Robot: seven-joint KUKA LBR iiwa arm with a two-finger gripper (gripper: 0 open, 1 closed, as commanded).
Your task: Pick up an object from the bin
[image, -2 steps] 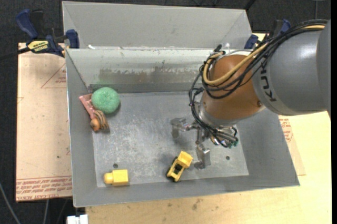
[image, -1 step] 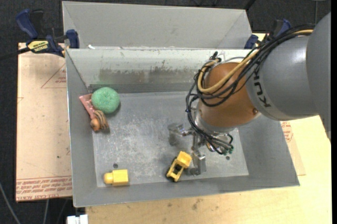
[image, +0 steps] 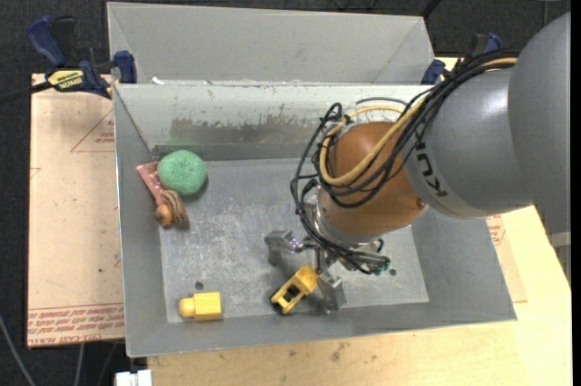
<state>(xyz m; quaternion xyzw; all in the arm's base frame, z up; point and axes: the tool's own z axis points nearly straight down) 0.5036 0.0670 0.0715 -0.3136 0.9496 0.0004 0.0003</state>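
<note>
the kuka arm's two-finger gripper [image: 307, 275] sits low in the grey metal bin [image: 136, 221], near the floor's 6 o'clock edge, with its grey metal fingers [image: 280, 246] spread apart. one fingertip shows at 11 o'clock of a small yellow and black plastic toy vehicle [image: 294, 290], the other at its 3 o'clock. the toy lies tilted on the bin floor in the gap between them, closer to the lower finger. whether either finger touches it cannot be told.

above the gripper, the rounded orange wrist cover [image: 368, 184] with its looped black and yellow cables [image: 320, 148] hangs over the back right part of the floor, and the thick grey arm [image: 490, 139] runs off toward 3 o'clock.

well apart from the gripper, a fuzzy green ball [image: 182, 173] sits at 10 o'clock in the bin, close to the left wall. a flat pink strip [image: 150, 180] touches the ball on its 9 o'clock side. a small brown knobbly object [image: 170, 212] lies just beside the strip's lower end, at the ball's 7 o'clock. a yellow plastic block with a rounded end [image: 201, 306] lies alone at 7 o'clock in the bin, near the front wall and well apart from the toy vehicle.
</note>
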